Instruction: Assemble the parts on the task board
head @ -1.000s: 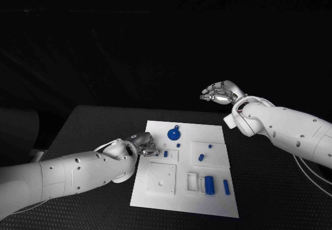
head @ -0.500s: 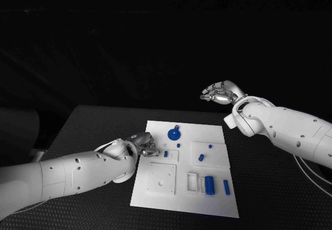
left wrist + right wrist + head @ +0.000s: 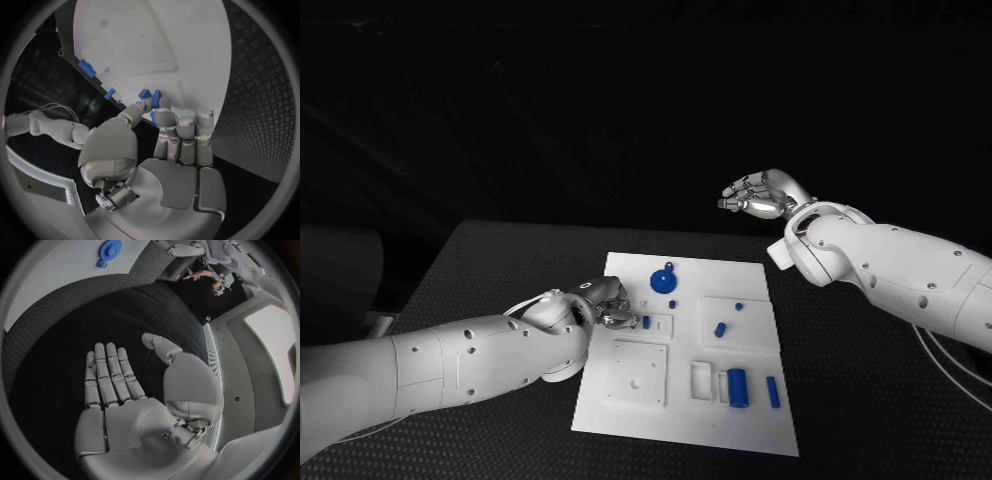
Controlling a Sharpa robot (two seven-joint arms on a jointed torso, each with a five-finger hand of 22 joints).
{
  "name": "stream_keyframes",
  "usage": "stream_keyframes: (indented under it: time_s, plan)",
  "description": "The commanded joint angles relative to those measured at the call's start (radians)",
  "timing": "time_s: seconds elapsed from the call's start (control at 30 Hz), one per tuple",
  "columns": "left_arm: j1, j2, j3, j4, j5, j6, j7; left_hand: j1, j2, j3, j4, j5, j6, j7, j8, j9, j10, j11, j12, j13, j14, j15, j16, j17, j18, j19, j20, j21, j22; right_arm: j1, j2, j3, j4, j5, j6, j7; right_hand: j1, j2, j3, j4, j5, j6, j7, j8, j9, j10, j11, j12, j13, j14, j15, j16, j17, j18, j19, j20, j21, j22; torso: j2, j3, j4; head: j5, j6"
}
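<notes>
- A robotics lab: my two white arms work at a black textured table [image 3: 488,250].
- White task board [image 3: 646,410] before me, darkness around.

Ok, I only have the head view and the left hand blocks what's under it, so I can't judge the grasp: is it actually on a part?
Observer: Yes. In the left wrist view the left hand has its thumb on one side of a small blue part and a finger on the other, right at the task board.
Operator: And the right hand? From here its fingers look curled.
Observer: The right wrist view shows the right hand with its palm bare and its fingers stretched out, holding nothing.
Operator: Is it over the board?
Observer: No, it is past the black table's far edge; the board's corner with the round blue part lies beyond its fingertips.
</notes>
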Motion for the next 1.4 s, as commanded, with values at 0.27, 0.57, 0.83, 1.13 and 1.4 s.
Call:
stream_keyframes:
  time_s: [0.27, 0.57, 0.83, 1.13, 1.4]
  plan:
    - [-0.006, 0.004, -0.005, 0.002, 0.012, 0.063, -0.018, 0.013, -0.026, -0.004, 0.038, -0.095, 0.126, -0.107, 0.008, -0.004, 0.033, -0.066, 0.011, -0.001, 0.071, -0.076, 0.003, 0.002, 0.023, 0.004, -0.121, 0.002, 0.006, 0.000, 0.000, 0.000, 0.001, 0.000, 0.016, 0.010, -0.012, 0.005, -0.001, 0.010, 0.014, -0.006, 0.010, 0.004, -0.002, -0.001, 0.000, -0.006, 0.000, -0.006, 0.002, 0.005, -0.002, -0.008, 0.003, 0.000, -0.010, 0.004, 0.000, -0.0003, 0.0004, -0.001, 0.002]
    - [-0.006, 0.000, -0.005, -0.002, -0.002, 0.058, -0.033, 0.036, -0.012, 0.002, 0.036, -0.059, 0.120, -0.106, 0.012, -0.007, 0.030, -0.067, 0.012, -0.004, 0.070, -0.077, 0.002, 0.003, 0.024, 0.002, -0.121, 0.002, 0.007, 0.000, 0.000, 0.000, -0.001, 0.000, 0.016, 0.010, -0.013, 0.005, -0.001, 0.010, 0.018, -0.006, 0.010, 0.004, -0.002, -0.001, 0.000, -0.006, 0.000, -0.007, 0.003, 0.005, -0.003, -0.008, 0.002, 0.000, -0.011, 0.005, 0.000, -0.0013, 0.0004, 0.000, 0.005]
    - [-0.006, -0.021, -0.004, -0.002, -0.003, 0.056, -0.033, 0.038, 0.000, -0.001, 0.034, -0.076, 0.113, -0.105, 0.012, -0.008, 0.028, -0.068, 0.009, -0.008, 0.068, -0.079, 0.000, 0.002, 0.023, 0.002, -0.121, 0.002, 0.008, -0.002, 0.000, 0.000, -0.001, 0.000, 0.016, 0.010, -0.013, 0.005, -0.001, 0.010, 0.020, -0.006, 0.011, 0.004, -0.002, -0.001, 0.000, -0.006, 0.000, -0.007, 0.003, 0.005, -0.003, -0.009, 0.002, 0.000, -0.012, 0.005, 0.000, -0.0024, 0.0005, -0.003, 0.000]
    - [-0.005, -0.034, 0.004, 0.004, -0.001, 0.055, -0.039, 0.039, 0.004, -0.003, 0.032, -0.088, 0.108, -0.105, 0.014, -0.008, 0.027, -0.070, 0.007, -0.011, 0.068, -0.080, -0.002, 0.001, 0.023, 0.001, -0.121, 0.001, 0.007, -0.002, 0.000, 0.000, -0.001, 0.000, 0.016, 0.011, -0.014, 0.006, -0.002, 0.010, 0.021, -0.006, 0.011, 0.004, -0.002, -0.001, 0.000, -0.006, 0.000, -0.007, 0.003, 0.005, -0.003, -0.009, 0.002, 0.000, -0.013, 0.006, 0.000, -0.0016, 0.0006, -0.005, -0.004]
    - [-0.005, -0.034, 0.006, 0.001, -0.001, 0.054, -0.040, 0.040, 0.009, -0.002, 0.032, -0.092, 0.106, -0.105, 0.014, -0.009, 0.026, -0.071, 0.005, -0.013, 0.068, -0.080, -0.002, 0.001, 0.022, 0.001, -0.121, 0.001, 0.007, -0.003, 0.001, 0.000, -0.002, 0.001, 0.017, 0.010, -0.014, 0.006, -0.002, 0.011, 0.022, -0.006, 0.011, 0.004, -0.002, -0.001, 0.000, -0.006, 0.000, -0.008, 0.004, 0.005, -0.003, -0.009, 0.002, 0.000, -0.013, 0.007, 0.000, -0.0007, -0.0007, -0.005, -0.008]
